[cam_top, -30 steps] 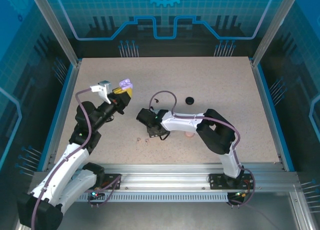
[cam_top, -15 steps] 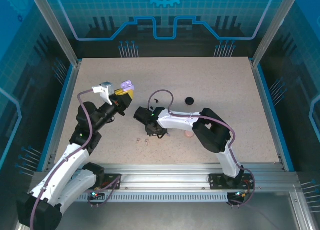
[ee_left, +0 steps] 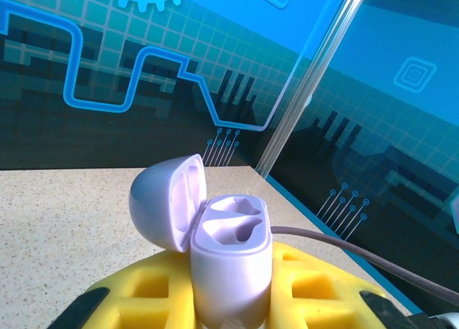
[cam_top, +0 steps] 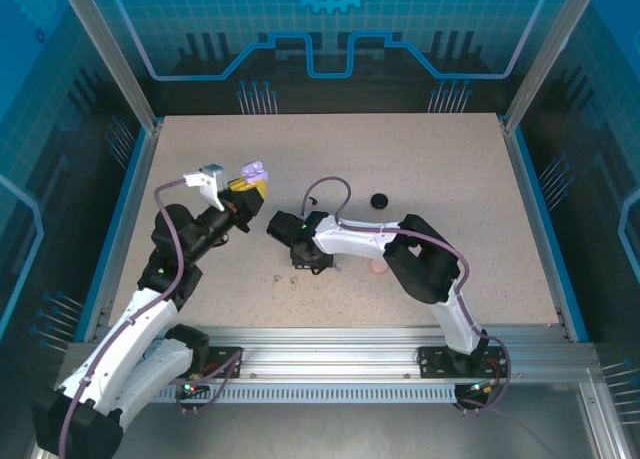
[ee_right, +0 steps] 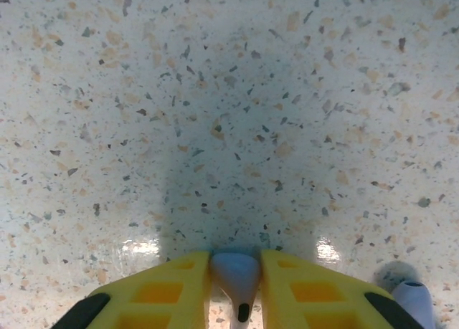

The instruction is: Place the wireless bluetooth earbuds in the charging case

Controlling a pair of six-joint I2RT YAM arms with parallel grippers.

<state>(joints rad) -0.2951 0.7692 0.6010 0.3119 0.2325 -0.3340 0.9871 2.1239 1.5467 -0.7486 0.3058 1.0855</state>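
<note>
Lavender charging case (ee_left: 229, 232), lid open and both wells empty, sits clamped in the left hand (cam_top: 246, 183). Right hand (ee_right: 235, 286) pinches one pale earbud (ee_right: 234, 266) low over the worktop (ee_right: 229, 92); what seems a second earbud (ee_right: 412, 297) lies nearby. Nothing is inserted yet.

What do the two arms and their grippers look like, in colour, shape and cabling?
The left arm and right arm have white links and black joints, with a mauve cable looping along each. The left gripper and right gripper have blocky yellow fingers with recessed pockets.
</note>
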